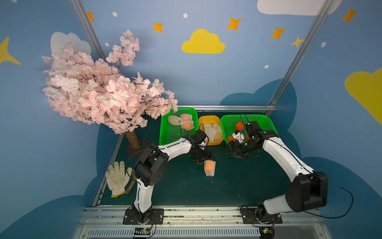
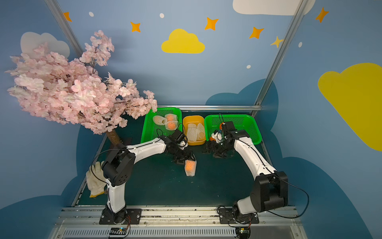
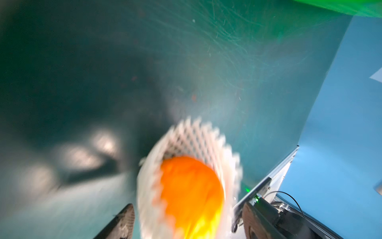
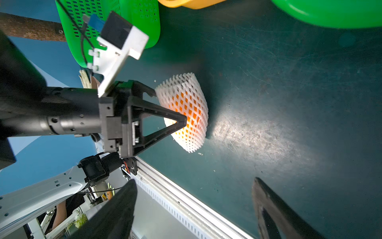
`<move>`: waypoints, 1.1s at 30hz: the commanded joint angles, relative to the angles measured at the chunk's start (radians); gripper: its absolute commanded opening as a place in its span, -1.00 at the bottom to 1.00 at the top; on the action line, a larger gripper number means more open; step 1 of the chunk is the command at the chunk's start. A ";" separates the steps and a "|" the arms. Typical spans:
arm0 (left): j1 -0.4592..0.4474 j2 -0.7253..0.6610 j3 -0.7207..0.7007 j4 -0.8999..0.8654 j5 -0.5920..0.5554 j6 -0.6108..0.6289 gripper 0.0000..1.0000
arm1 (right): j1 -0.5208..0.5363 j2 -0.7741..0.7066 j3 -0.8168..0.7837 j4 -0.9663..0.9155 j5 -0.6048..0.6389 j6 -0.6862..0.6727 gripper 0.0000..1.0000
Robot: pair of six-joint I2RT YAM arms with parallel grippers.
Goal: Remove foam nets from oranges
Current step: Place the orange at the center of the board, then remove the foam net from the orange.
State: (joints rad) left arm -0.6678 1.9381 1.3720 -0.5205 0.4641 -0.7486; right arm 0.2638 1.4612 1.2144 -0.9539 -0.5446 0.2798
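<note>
One orange (image 1: 208, 165) stands upright in its white foam net (image 1: 210, 172) on the green mat, mid-table. My left gripper (image 1: 206, 159) is open around its top. In the left wrist view both fingers (image 3: 124, 223) stand clear of the net (image 3: 192, 140) and the orange (image 3: 190, 186). My right gripper (image 1: 237, 150) is open and empty, low over the mat in front of the right green basket (image 1: 268, 122). That basket holds bare oranges (image 1: 239, 125). The left green basket (image 1: 163, 132) holds netted oranges (image 1: 187, 124). Empty nets (image 1: 210, 130) fill the yellow tub (image 1: 214, 142).
A pink blossom tree (image 1: 99, 89) overhangs the table's left rear, with its trunk (image 1: 132, 138) beside the left basket. A white knitted glove (image 1: 116, 180) lies at the left edge. An aluminium rail (image 1: 186, 209) runs along the front.
</note>
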 commanded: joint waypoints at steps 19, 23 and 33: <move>0.125 -0.172 -0.336 0.499 0.196 0.111 0.54 | 0.119 0.165 -0.130 0.387 -0.083 -0.033 0.56; 0.126 -0.132 -0.328 0.545 0.208 0.104 0.46 | 0.123 0.227 -0.122 0.452 -0.112 -0.042 0.42; 0.125 -0.056 -0.302 0.561 0.188 0.119 0.11 | 0.127 0.317 -0.118 0.533 -0.147 -0.061 0.10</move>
State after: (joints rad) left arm -0.5430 1.8751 1.0504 0.0158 0.6537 -0.6460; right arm 0.3847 1.7588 1.0939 -0.4656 -0.6582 0.2287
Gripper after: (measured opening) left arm 0.563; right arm 0.557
